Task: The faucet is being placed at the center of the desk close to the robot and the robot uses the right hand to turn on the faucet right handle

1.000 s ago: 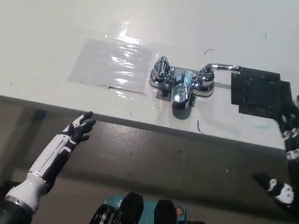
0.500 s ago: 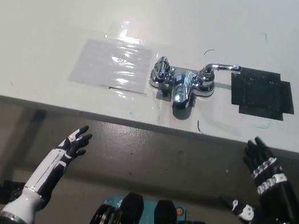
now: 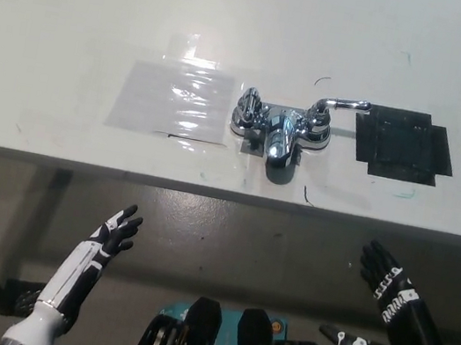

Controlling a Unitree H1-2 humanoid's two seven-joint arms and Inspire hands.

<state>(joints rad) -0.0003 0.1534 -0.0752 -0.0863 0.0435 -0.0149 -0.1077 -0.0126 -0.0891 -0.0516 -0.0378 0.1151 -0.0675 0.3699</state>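
Faucet (image 3: 279, 132) stands at the centre of the frame, on the desk (image 3: 82, 3) near its front edge, between a clear film (image 3: 172, 100) on picture left and a black patch (image 3: 403, 145) on picture right. Its right handle (image 3: 339, 105) is a lever whose long axis runs roughly left to right, with the tip pointing toward the black patch. The right hand (image 3: 394, 309) hangs at lower right, below the desk edge, fingers spread and holding nothing. From it the lever lies up and to the left, beyond the edge. The left hand (image 3: 115, 233) rests at lower left, also spread and empty. It is farther from that handle, so the right hand is the better placed to reach the faucet.
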